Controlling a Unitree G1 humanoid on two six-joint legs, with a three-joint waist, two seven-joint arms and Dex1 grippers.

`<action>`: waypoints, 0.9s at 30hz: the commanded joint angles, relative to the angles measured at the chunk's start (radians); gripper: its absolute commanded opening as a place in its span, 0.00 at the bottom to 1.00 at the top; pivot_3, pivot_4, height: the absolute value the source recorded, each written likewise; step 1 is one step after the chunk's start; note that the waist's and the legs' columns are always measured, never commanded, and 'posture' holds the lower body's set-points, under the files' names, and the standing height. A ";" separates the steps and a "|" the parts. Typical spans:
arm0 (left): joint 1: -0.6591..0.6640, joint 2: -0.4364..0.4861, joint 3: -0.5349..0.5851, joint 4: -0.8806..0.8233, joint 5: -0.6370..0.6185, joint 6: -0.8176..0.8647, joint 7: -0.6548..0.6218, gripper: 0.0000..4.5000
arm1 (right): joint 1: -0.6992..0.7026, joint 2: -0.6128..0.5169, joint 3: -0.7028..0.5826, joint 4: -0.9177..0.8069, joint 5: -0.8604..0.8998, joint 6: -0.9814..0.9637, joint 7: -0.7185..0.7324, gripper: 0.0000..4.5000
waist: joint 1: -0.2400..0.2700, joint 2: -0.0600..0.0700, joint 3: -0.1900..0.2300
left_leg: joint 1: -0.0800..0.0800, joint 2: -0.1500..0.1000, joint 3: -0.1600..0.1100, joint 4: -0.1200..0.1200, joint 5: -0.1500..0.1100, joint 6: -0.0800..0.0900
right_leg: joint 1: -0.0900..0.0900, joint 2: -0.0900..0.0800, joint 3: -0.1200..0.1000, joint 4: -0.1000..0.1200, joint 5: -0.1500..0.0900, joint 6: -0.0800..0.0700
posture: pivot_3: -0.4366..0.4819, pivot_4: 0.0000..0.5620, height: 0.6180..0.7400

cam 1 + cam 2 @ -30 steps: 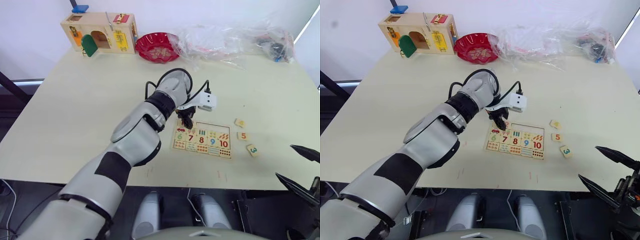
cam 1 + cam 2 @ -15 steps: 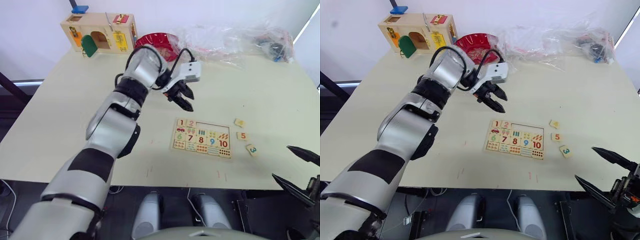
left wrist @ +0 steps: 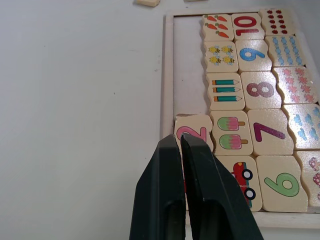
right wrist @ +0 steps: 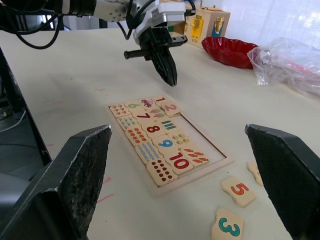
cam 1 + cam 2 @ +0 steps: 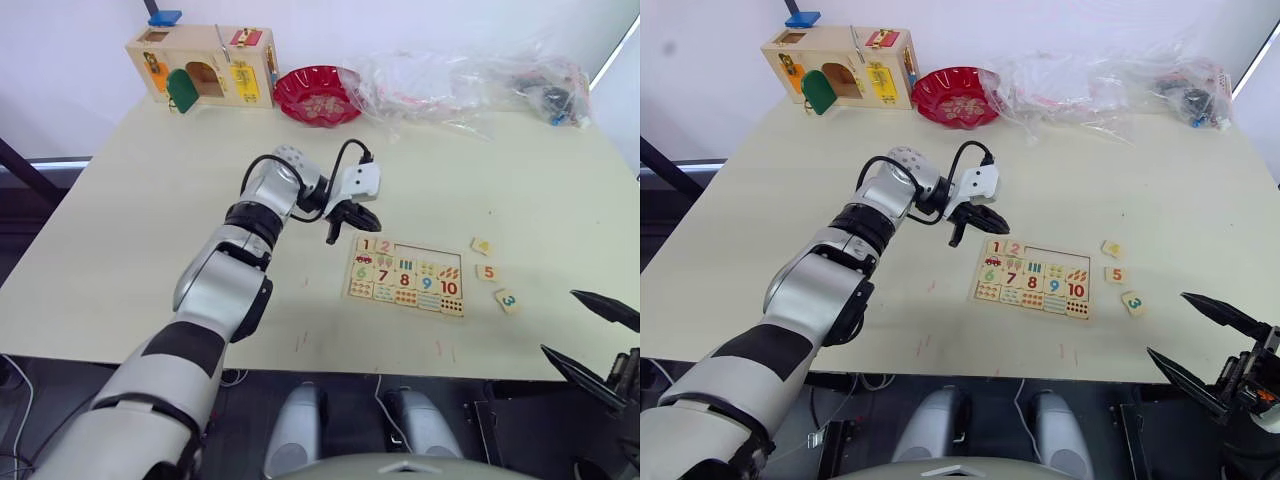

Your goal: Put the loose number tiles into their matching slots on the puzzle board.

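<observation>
Pink 2 tile (image 3: 192, 133) tilted, unseated in puzzle board (image 3: 168, 75) top row

The flat rectangular pale-wood puzzle board (image 5: 405, 274) lay on the table; its top row held the small square red 1 tile (image 5: 364, 244) and the pink 2 tile (image 5: 382, 246), the latter slightly askew; the remaining bare pale-wood slots (image 5: 425, 252) sat empty; just beside the board's right edge lay the yellow-numeral tile (image 5: 480, 245), orange 5 tile (image 5: 486, 272) and teal 3 tile (image 5: 506, 299), flat and apart.

Head stereo overhead, wrists near puzzle board (image 5: 405, 276)
</observation>
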 commanded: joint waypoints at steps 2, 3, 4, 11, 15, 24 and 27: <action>-0.001 -0.011 0.011 0.020 0.020 -0.038 0.047 0.01 | 0.006 -0.004 -0.011 -0.026 0.014 -0.016 -0.001 1.00 | 0.000 0.000 0.000 | 0.000 0.000 0.000 0.000 0.000 0.000 | 0.000 0.000 0.000 0.000 0.000 0.000 | 0.48 0.27 1.00; -0.001 -0.015 0.012 0.025 0.024 -0.039 0.057 0.01 | 0.008 -0.004 -0.012 -0.026 0.014 -0.016 0.000 1.00 | 0.000 0.000 0.000 | 0.000 0.000 0.000 0.000 0.000 0.000 | 0.000 0.000 0.000 0.000 0.000 0.000 | 0.48 0.27 1.00; -0.002 -0.018 0.014 0.029 0.025 -0.037 0.063 0.01 | 0.009 -0.003 -0.012 -0.027 0.015 -0.016 0.000 1.00 | 0.000 0.000 0.000 | 0.000 0.000 0.000 0.000 0.000 0.000 | 0.000 0.000 0.000 0.000 0.000 0.000 | 0.48 0.27 1.00; -0.001 -0.031 0.009 0.047 0.054 -0.037 0.107 0.01 | 0.020 -0.002 -0.016 -0.035 0.018 -0.014 -0.002 1.00 | 0.000 0.000 0.000 | 0.000 0.000 0.000 0.000 0.000 0.000 | 0.000 0.000 0.000 0.000 0.000 0.000 | 0.48 0.27 1.00; -0.002 -0.036 0.010 0.053 0.065 -0.037 0.117 0.01 | 0.024 0.000 -0.016 -0.038 0.020 -0.015 -0.004 1.00 | 0.000 0.000 0.000 | 0.000 0.000 0.000 0.000 0.000 0.000 | 0.000 0.000 0.000 0.000 0.000 0.000 | 0.48 0.27 1.00; -0.006 -0.047 0.008 0.061 0.084 -0.036 0.138 0.01 | 0.030 0.001 -0.016 -0.045 0.022 -0.013 -0.008 1.00 | 0.000 0.000 0.000 | 0.000 0.000 0.000 0.000 0.000 0.000 | 0.000 0.000 0.000 0.000 0.000 0.000 | 0.48 0.27 1.00; -0.006 -0.052 0.010 0.063 0.091 -0.035 0.145 0.01 | 0.030 0.000 -0.016 -0.045 0.022 -0.013 -0.008 1.00 | 0.000 0.000 0.000 | 0.000 0.000 0.000 0.000 0.000 0.000 | 0.000 0.000 0.000 0.000 0.000 0.000 | 0.48 0.27 1.00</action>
